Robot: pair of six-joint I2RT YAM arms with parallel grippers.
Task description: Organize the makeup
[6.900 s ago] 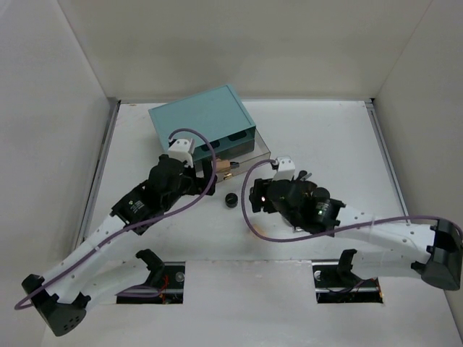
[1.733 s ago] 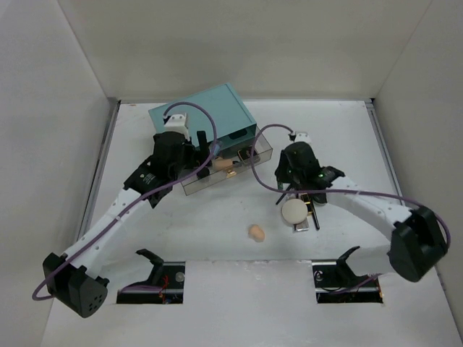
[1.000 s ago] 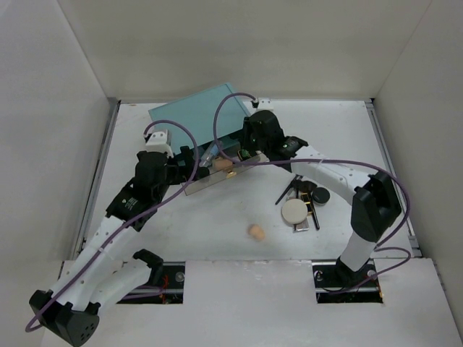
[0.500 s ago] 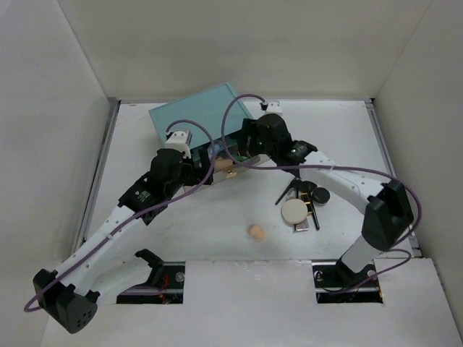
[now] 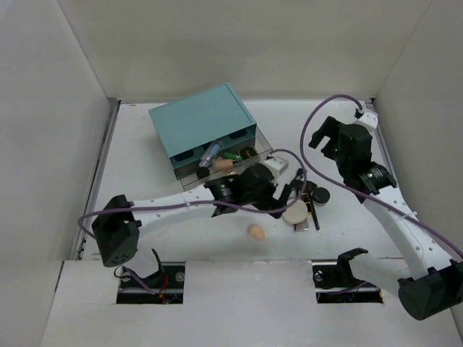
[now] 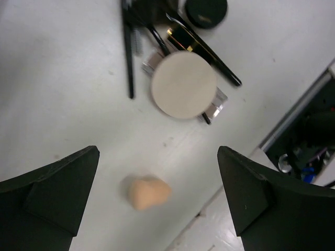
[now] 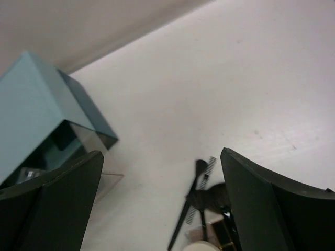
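Left claw (image 6: 157, 154) is the nearer one. It hangs behind the peach sponge (image 6: 149, 192), spread wide and holding nothing. The sponge lies loose on the bench (image 6: 63, 78), in line with the gap but offset toward the near edge, apart from the cream puff (image 6: 183, 84) and pencils (image 6: 127, 57). Its long axis looks to run roughly finger to finger. The arm is stretched low across centre. Right claw (image 7: 161, 154) is spread too and empty, raised at far right, facing the teal box (image 7: 31, 104).
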